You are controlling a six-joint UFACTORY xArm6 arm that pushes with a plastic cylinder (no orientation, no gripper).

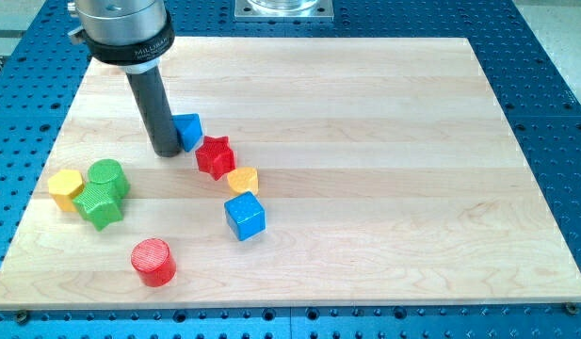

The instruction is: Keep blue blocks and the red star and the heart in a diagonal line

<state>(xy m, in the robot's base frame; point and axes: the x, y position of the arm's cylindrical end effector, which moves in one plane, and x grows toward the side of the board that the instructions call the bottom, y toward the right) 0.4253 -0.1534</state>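
Here our tip point(166, 151) touches the small blue block point(188, 130), with the red star point(215, 156), yellow heart point(242, 180) and blue cube point(244, 216) lined diagonally. We carry no claw. Overpushing could jam blue into star, breaking the line.

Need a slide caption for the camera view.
My tip beside the small blue block; red star, yellow heart, blue cube trail diagonally.

- A robotics lab bench: a blue metal base plate point(544, 85) drilled with a regular grid of mounting holes.
- A pale wooden board point(384, 141) lies on it as a work surface.
- A grey metal mounting flange point(283, 9) sits at the view's top.
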